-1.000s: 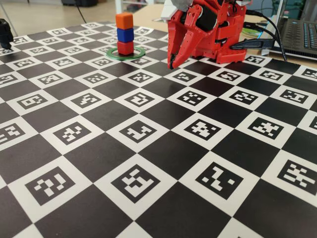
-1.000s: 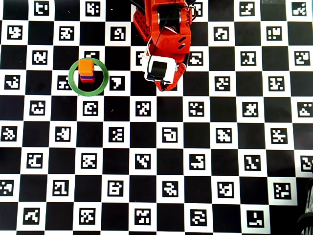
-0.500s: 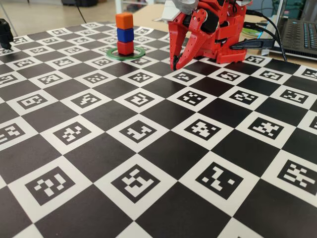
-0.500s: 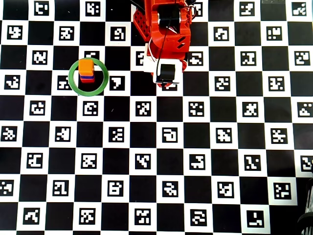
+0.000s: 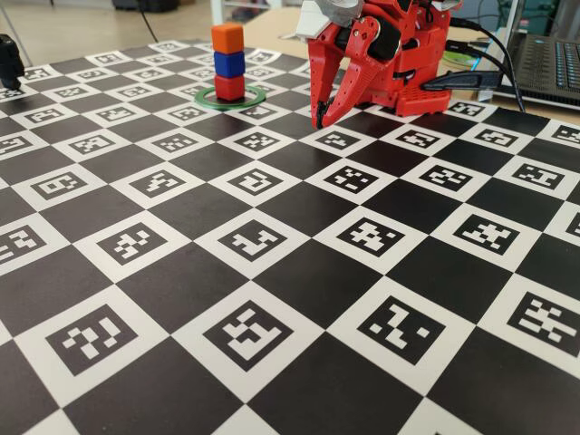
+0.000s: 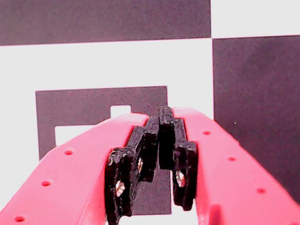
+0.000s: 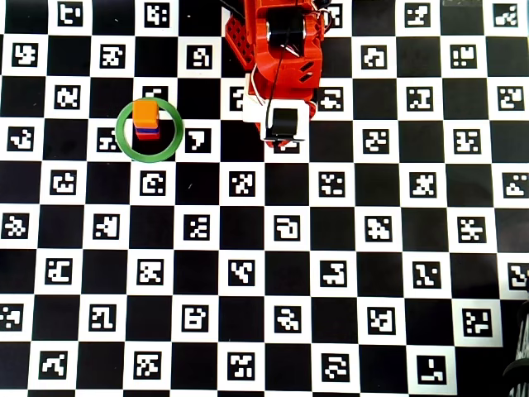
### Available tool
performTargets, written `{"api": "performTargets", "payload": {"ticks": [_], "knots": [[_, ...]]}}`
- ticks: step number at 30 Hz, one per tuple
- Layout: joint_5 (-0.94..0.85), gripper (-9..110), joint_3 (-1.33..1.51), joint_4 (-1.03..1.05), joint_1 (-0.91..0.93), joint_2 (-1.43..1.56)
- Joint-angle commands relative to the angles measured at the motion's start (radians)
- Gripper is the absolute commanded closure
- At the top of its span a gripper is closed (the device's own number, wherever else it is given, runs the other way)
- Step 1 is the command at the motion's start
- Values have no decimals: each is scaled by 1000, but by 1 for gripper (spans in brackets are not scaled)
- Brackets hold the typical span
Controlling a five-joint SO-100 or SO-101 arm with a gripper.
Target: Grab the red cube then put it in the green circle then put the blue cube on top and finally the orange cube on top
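Fixed view: stack looks complete. The red cube (image 5: 229, 87) sits inside the green circle (image 5: 255, 99), the blue cube (image 5: 228, 63) on it, the orange cube (image 5: 227, 38) on top. Columns line up roughly square, no obvious lean. The gripper (image 5: 320, 119) is well apart from the stack, to its right in this view, folded down near the arm's base with tips pointing at the checkered marker mat (image 5: 299, 272). Holding nothing. A laptop (image 5: 551, 63) sits at the far right edge, off the mat.

Wrist view: only the two red fingers and their black pads (image 6: 159, 154) over mat squares. Pads meet at the tip, nothing between them, so the jaws are closed and empty. No cubes or ring in this frame.

Overhead view: ring (image 7: 124, 132) left of the arm, stack inside it but off-centre, toward the ring's upper side. Orange top face is clear (image 7: 146, 111); below it just slivers of blue and red, so alignment is hard to judge from here. Gripper itself is hidden under the arm body.

Status, my read: all three placements done, nothing left but parking, and the arm looks parked.

Count: 1 red cube, 1 blue cube, 1 orange cube, 1 green ring, 1 arm.
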Motion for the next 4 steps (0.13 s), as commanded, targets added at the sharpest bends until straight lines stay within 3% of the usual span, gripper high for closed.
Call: {"api": "performTargets", "payload": {"ticks": [1, 4], "knots": [[-5, 106, 43, 103, 5, 51], [-5, 106, 43, 103, 5, 51]]}}
